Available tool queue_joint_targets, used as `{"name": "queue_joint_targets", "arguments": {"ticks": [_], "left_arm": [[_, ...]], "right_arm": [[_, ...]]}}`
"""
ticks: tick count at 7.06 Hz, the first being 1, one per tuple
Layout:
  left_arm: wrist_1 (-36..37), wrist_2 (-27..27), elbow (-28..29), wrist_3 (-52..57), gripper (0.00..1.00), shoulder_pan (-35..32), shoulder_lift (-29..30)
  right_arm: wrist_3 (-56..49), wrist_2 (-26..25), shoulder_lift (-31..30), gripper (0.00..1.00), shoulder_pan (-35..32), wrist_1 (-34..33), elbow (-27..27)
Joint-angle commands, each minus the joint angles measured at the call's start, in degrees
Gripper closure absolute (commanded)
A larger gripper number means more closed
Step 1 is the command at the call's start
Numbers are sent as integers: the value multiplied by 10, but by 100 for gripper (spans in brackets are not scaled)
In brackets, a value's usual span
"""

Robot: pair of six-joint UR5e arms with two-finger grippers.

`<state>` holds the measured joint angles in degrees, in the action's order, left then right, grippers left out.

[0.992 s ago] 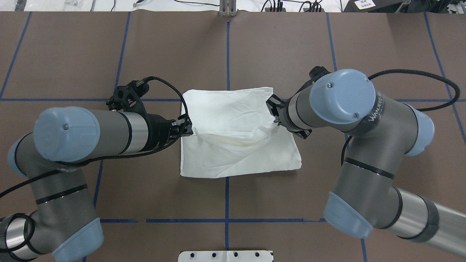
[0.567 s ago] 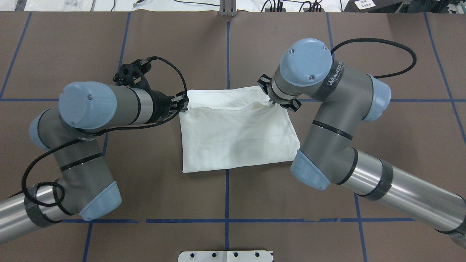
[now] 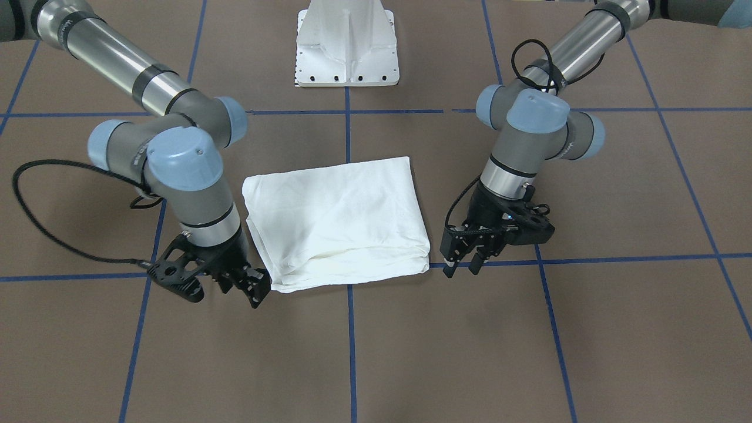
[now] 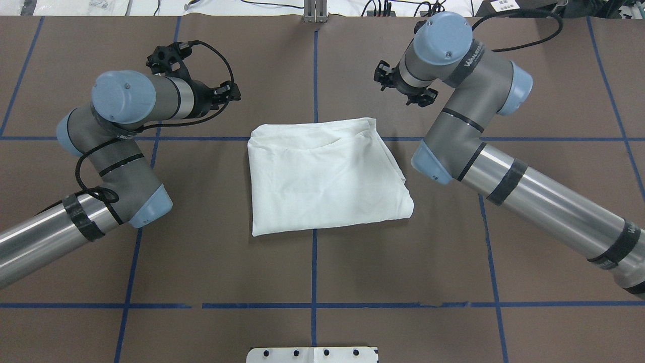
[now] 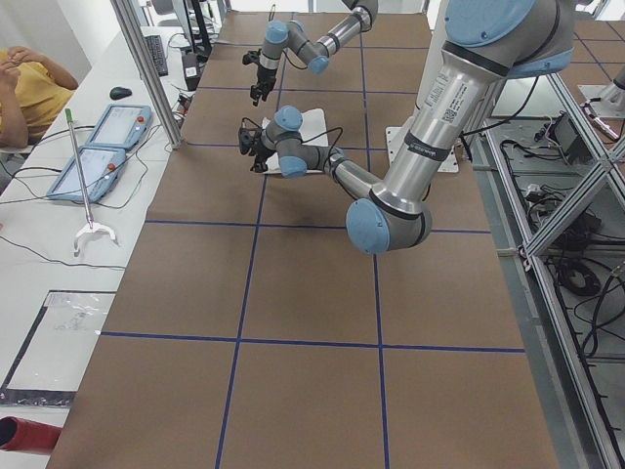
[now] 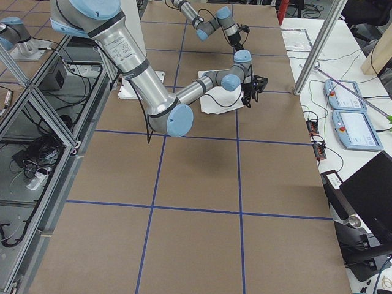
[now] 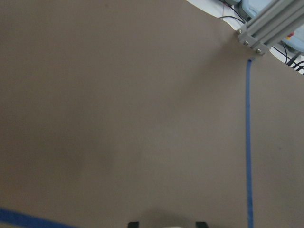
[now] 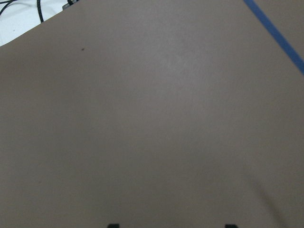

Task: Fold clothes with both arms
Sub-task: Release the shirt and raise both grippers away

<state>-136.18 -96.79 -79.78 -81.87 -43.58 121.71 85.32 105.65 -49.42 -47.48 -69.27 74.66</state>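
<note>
The clothes, a white shirt (image 4: 322, 176), lie folded into a rough rectangle at the table's middle, and no printed text shows. In the front-facing view the shirt (image 3: 335, 217) has its layered edge toward the camera. My left gripper (image 4: 233, 92) hovers beyond the shirt's far left corner, open and empty. The front-facing view shows this left gripper (image 3: 462, 269) with its fingers apart, just off the cloth. My right gripper (image 4: 379, 75) hangs past the far right corner, also open and empty. That right gripper (image 3: 254, 291) sits close to the shirt's corner. Both wrist views show mostly bare table.
A white pedestal base (image 3: 346, 47) stands at the robot's side of the table. Blue tape lines (image 4: 313, 262) divide the brown surface. An aluminium post (image 7: 270, 26) rises at the far edge. A seated person (image 5: 24, 88) and two tablets (image 5: 98, 147) are beyond the table.
Both grippers carried the shirt's near edge over to the far edge, let go, and moved away past the far edge. The shirt now lies flat, folded in half.
</note>
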Motion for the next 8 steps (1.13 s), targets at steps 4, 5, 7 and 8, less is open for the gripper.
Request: {"name": "queue_joint_targets", "arguments": {"ticks": [4, 5, 7, 8], "left_arm": [[-6, -271, -17, 344, 35, -212, -100], [4, -312, -15, 454, 35, -269, -127], [168, -322, -31, 674, 34, -360, -135], [245, -327, -36, 770, 30, -394, -138]], "right_arm": [[-397, 234, -136, 0, -235, 0, -6], [-537, 272, -174, 0, -301, -17, -10], [-774, 280, -232, 0, -397, -151, 23], [-811, 280, -280, 0, -416, -163, 51]]}}
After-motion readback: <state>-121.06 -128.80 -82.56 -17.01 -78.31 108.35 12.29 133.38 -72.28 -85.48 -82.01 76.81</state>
